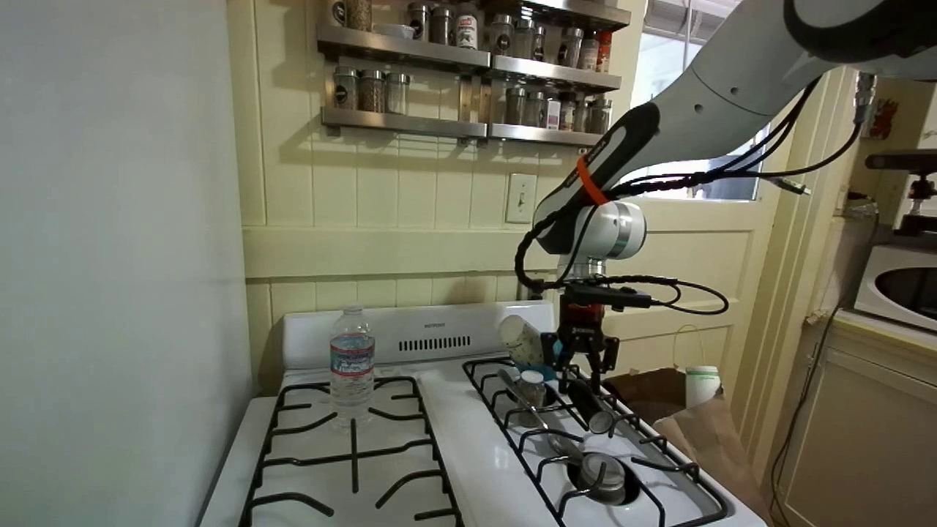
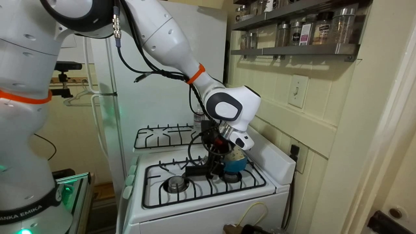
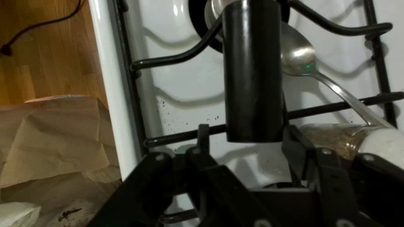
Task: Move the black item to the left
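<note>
In an exterior view, metal shelves (image 1: 410, 123) line the far yellow wall (image 1: 424, 190); right, a bright window (image 1: 659, 69) and pale cabinet (image 1: 871, 424); in the wrist view, wooden floor (image 3: 56, 63) at left.

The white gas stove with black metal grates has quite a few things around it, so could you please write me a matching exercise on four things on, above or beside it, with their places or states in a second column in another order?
Column one
1. Clear plastic water bottle with a label
2. Slim black cylinder
3. Brown paper bag
4. Black two-fingered gripper

Column two
A. Beside the white gas stove, beyond its edge
B. Open, with its jaws apart
C. Lying on its side
D. Standing upright

Right pairs: 1-D, 2-C, 3-A, 4-B.
</note>
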